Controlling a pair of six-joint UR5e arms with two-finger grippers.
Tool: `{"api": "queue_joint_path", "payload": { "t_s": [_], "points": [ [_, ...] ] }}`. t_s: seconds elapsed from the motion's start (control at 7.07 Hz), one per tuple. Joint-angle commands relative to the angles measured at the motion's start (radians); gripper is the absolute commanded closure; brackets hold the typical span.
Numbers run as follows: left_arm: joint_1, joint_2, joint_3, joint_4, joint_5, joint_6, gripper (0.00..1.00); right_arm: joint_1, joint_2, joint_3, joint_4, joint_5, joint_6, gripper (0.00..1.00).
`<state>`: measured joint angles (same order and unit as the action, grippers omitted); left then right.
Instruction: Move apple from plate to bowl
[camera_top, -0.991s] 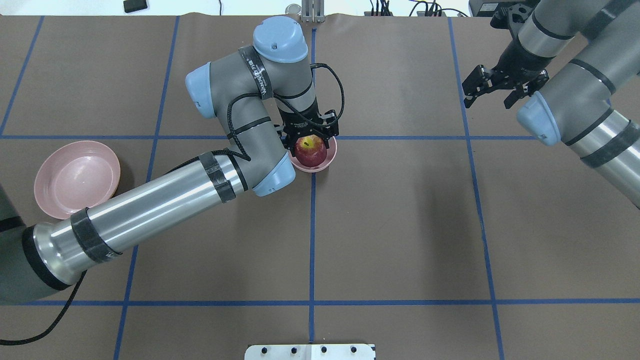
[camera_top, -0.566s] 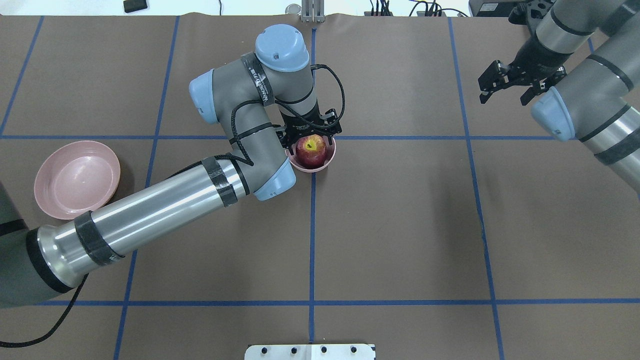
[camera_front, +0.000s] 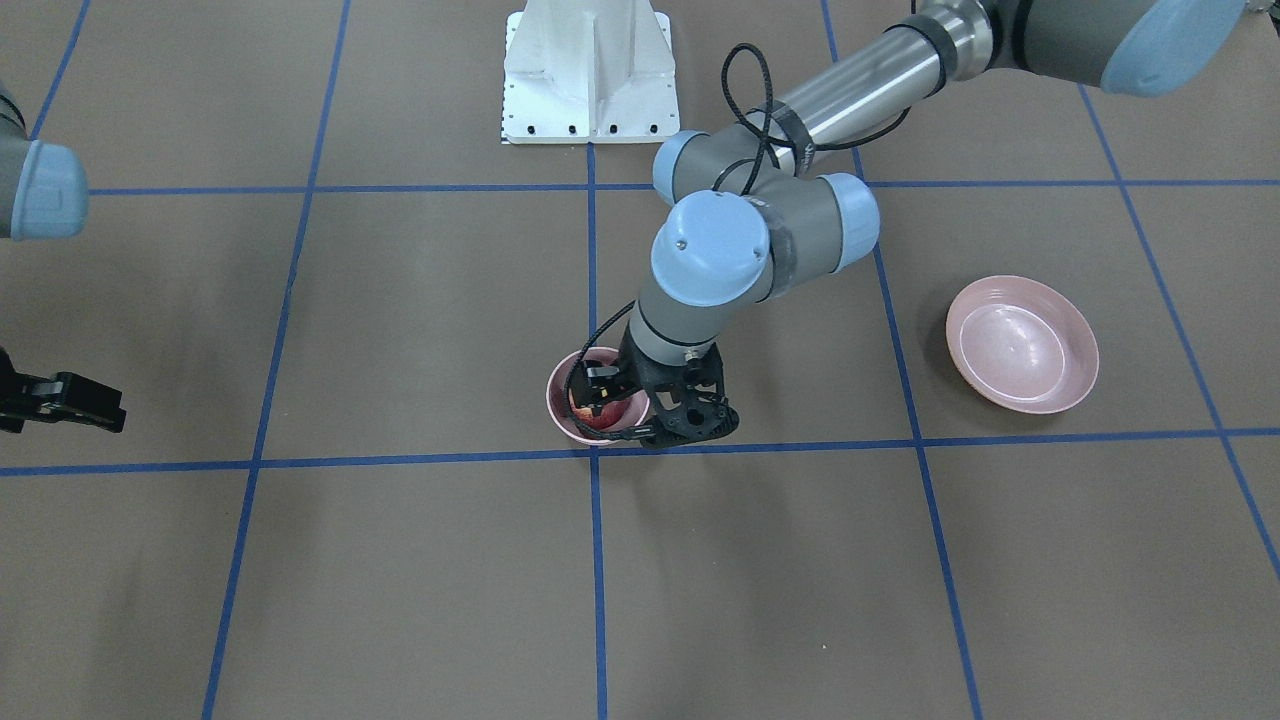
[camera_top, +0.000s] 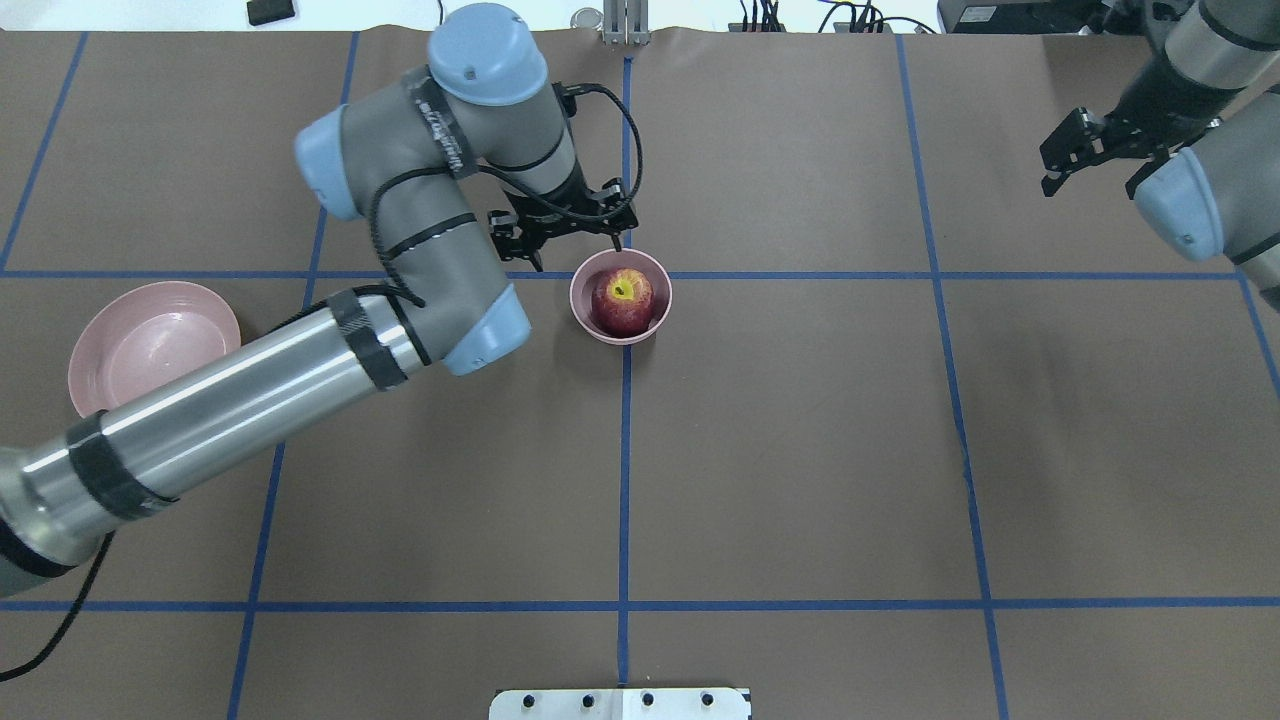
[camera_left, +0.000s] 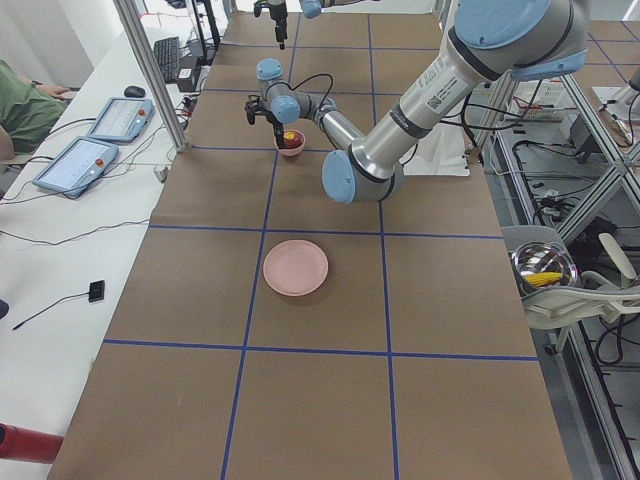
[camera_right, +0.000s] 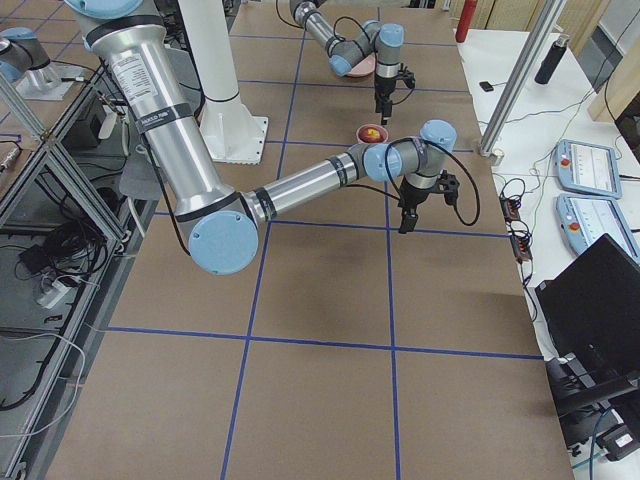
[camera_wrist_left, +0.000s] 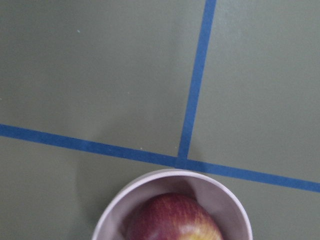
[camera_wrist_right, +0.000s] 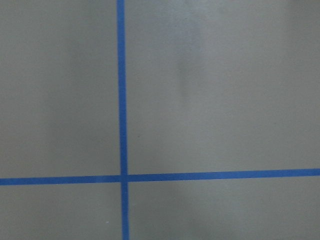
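Note:
The dark-red apple (camera_top: 621, 300) with its yellow stem patch sits inside the small deep pink bowl (camera_top: 662, 296) at the table's middle. It also shows in the left wrist view (camera_wrist_left: 170, 220), low in the bowl (camera_wrist_left: 150, 184). My left gripper (camera_top: 572, 248) is open and empty, raised just beyond and left of the bowl. In the front view it (camera_front: 672, 418) overlaps the bowl (camera_front: 558, 398). The wide pink plate (camera_top: 150, 340) lies bare at the far left. My right gripper (camera_top: 1092, 172) is open and empty at the far right.
Blue tape lines (camera_top: 625, 470) cross the brown table cover. A white mounting base (camera_front: 590, 75) stands at the robot's side of the table. My left forearm (camera_top: 230, 400) stretches over the plate's near edge.
My left gripper has come off the apple and moved up and left, away from the bowl; the apple stays in the bowl. My right arm has drawn back to the right.

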<state>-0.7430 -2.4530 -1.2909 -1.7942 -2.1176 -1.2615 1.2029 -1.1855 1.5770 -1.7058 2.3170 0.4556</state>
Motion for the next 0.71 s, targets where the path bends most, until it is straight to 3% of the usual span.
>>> {"api": "queue_joint_path", "payload": {
  "t_s": [0.0, 0.14, 0.28, 0.57],
  "points": [
    [-0.125, 0.216, -0.295, 0.185, -0.03, 0.289, 0.01, 0.091, -0.112, -0.005, -0.002, -0.005, -0.244, 0.0],
    [-0.216, 0.28, -0.365, 0.249, -0.088, 0.451, 0.01, 0.113, -0.14, 0.001, 0.0, -0.039, -0.282, 0.0],
    [-0.293, 0.421, -0.439, 0.24, -0.128, 0.564, 0.01, 0.125, -0.158, 0.001, 0.003, -0.042, -0.282, 0.0],
    [-0.483, 0.634, -0.466, 0.236, -0.139, 0.866, 0.01, 0.154, -0.212, 0.0, 0.073, -0.039, -0.287, 0.0]
  ]
}}
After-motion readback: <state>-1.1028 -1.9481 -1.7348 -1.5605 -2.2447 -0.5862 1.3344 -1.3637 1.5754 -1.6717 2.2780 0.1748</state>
